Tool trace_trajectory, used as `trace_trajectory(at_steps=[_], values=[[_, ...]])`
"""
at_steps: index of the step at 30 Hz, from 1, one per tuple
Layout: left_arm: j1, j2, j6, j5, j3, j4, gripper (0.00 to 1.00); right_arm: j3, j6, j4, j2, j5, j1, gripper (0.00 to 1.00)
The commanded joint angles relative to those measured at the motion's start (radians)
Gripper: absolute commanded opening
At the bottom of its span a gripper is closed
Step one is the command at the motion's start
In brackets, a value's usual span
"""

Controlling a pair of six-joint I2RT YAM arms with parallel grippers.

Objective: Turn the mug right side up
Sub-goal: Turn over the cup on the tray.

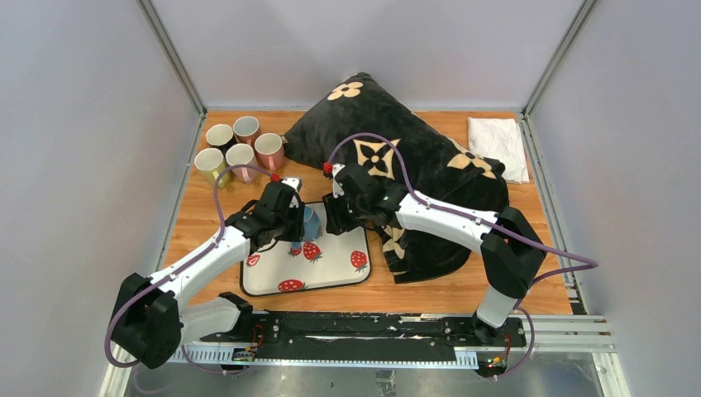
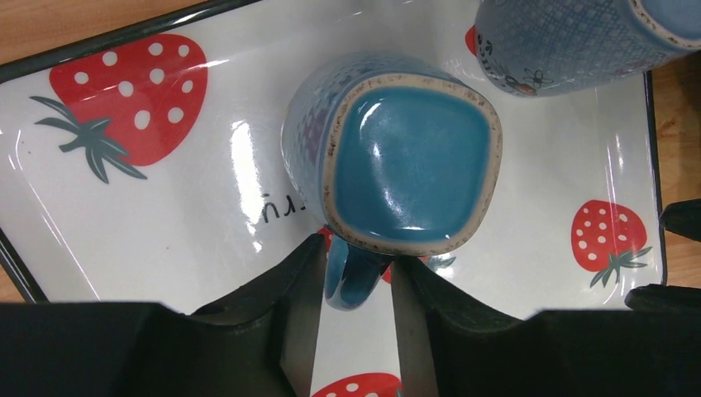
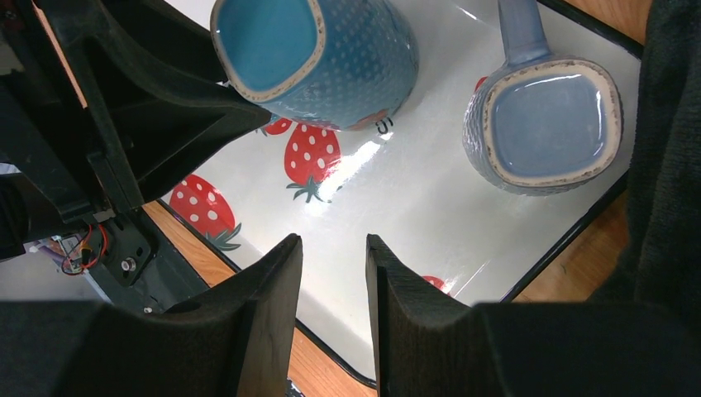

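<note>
A teal mug [image 2: 409, 161] is bottom-up on the strawberry tray [image 2: 124, 223], its glazed square base facing my left wrist camera. My left gripper [image 2: 357, 252] is closing on its handle [image 2: 351, 281], which sits between the two fingers. In the right wrist view the teal mug [image 3: 322, 54] stands upside down by the left gripper. A paler blue mug [image 3: 546, 124] stands upside down on the tray beside it, and also shows in the left wrist view [image 2: 570, 41]. My right gripper [image 3: 331, 244] is slightly open and empty above the tray. In the top view the grippers are on either side of the mug [image 1: 311, 222].
Several upright mugs [image 1: 236, 149] stand at the back left. A large black patterned pillow [image 1: 413, 157] lies right behind and beside the tray [image 1: 331, 269]. A white cloth [image 1: 498, 145] lies at the back right. Grey walls enclose the table.
</note>
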Motion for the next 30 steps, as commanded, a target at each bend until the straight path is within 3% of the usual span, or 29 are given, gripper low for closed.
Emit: trace_trajectory(at_steps=[1, 8, 16, 24, 30], values=[[-0.006, 0.010, 0.009, 0.004, 0.026, 0.051, 0.38, -0.016, -0.002, 0.008, -0.037, 0.019, -0.011, 0.39], [-0.006, -0.007, 0.012, -0.004, 0.035, 0.041, 0.24, -0.024, 0.003, 0.008, -0.049, 0.023, -0.011, 0.39], [-0.006, -0.099, 0.013, -0.030, 0.059, 0.003, 0.00, -0.061, 0.046, 0.044, -0.075, 0.019, -0.011, 0.39], [-0.006, -0.236, -0.032, 0.018, 0.075, 0.049, 0.00, -0.123, 0.116, 0.129, -0.141, 0.041, -0.011, 0.39], [-0.006, -0.319, -0.096, 0.047, 0.093, 0.091, 0.00, -0.233, 0.192, 0.288, -0.264, 0.102, -0.027, 0.41]])
